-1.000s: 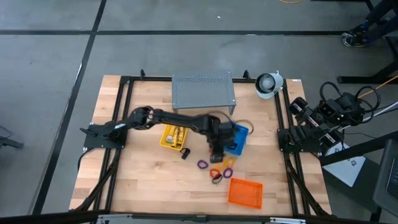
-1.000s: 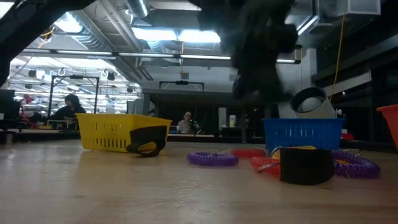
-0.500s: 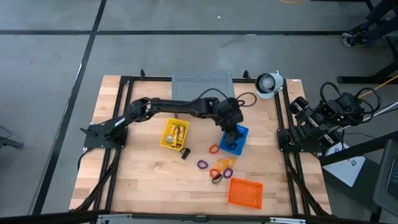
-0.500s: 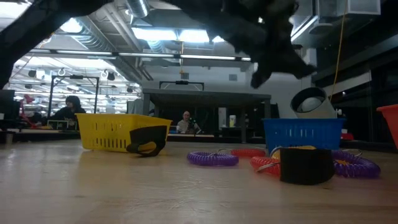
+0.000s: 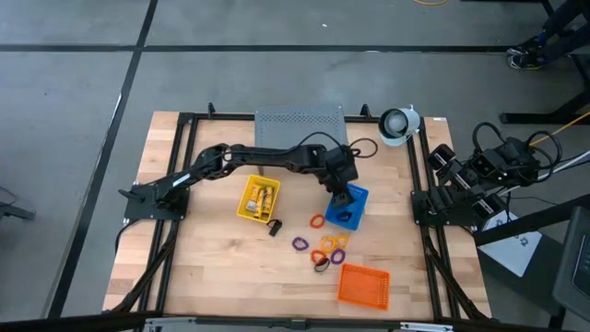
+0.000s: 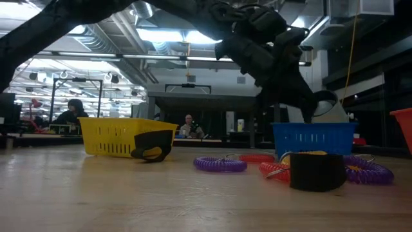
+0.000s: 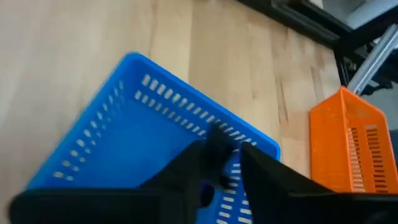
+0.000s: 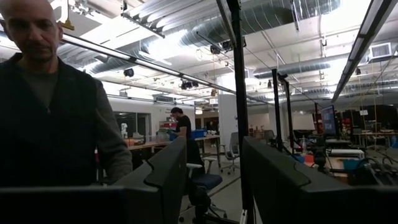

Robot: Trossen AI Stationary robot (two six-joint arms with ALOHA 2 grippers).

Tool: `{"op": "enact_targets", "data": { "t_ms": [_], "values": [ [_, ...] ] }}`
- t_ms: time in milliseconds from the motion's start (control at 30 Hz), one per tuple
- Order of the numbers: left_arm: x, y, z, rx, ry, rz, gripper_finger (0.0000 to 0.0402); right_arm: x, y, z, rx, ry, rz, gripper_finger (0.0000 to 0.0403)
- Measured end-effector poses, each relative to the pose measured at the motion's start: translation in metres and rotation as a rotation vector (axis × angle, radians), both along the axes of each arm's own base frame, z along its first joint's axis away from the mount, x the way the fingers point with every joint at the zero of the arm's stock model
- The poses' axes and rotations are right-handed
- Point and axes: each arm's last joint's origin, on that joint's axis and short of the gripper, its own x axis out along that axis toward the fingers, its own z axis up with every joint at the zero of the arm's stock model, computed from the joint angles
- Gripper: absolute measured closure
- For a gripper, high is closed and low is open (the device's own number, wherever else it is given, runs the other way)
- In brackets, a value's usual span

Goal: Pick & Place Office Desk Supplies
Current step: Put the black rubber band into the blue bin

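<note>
My left gripper (image 7: 219, 149) hangs over the blue tray (image 5: 356, 216), opening to let go of a small black clip (image 7: 217, 135). Other supplies lie on the wood. A second black clip (image 5: 274, 227) sits by the yellow tray (image 5: 249, 205), which holds yellow-and-white packets (image 5: 262, 197). Purple, orange, yellow and red loops (image 5: 327, 247) lie flat between the trays, near a third black clip (image 6: 315, 171). My right gripper (image 8: 214, 180) is open, parked at the table's right edge (image 5: 441, 192). My left gripper is parting its two fingers, letting go of the small black clip (image 7: 217, 138). The fingers (image 7: 186, 167) slant down from above. The clip goes into the blue tray.
An orange tray (image 5: 363, 284) stands near the front edge, right of centre. A grey perforated stand (image 5: 300, 129) and a white round object (image 5: 398, 123) sit at the far edge. Bare wood lies at the front left. A person shows in the right wrist view, in the room beyond.
My left gripper rose from among the loops at mid-table and swung toward the far right, over the blue tray, then dipped toward it. An orange-red loop that it had covered now shows beside the tray.
</note>
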Motion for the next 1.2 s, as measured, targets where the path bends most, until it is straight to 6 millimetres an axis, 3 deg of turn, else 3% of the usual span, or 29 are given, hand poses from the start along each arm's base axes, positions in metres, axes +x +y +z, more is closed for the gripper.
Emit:
{"op": "enact_targets", "data": {
  "t_ms": [167,300,500,667,900,1100,1200],
  "values": [
    [-0.002,-0.003,-0.002,0.000,0.034,-0.003,0.0233,0.000,0.000,0.000,-0.001,0.004,0.000,0.0243],
    [-0.004,-0.004,0.001,-0.011,0.044,0.005,0.0210,0.000,0.000,0.000,-0.001,0.005,0.000,0.0243],
    [-0.017,-0.012,0.052,-0.053,-0.048,0.025,0.0206,0.001,0.000,-0.001,-0.004,0.011,0.000,0.0243],
    [-0.033,-0.061,0.077,0.004,-0.037,-0.068,0.0206,0.001,0.000,-0.001,-0.004,0.012,0.000,0.0243],
    [-0.044,-0.136,0.062,0.169,0.058,-0.167,0.0206,0.001,0.000,-0.001,-0.002,0.016,0.001,0.0243],
    [-0.042,-0.169,0.047,0.108,0.002,-0.104,0.0212,-0.004,0.002,-0.006,0.024,0.089,0.136,0.0243],
    [-0.042,-0.178,0.038,0.062,0.011,-0.024,0.0221,-0.009,0.000,-0.013,-0.033,0.078,0.118,0.0243]
  ]
}}
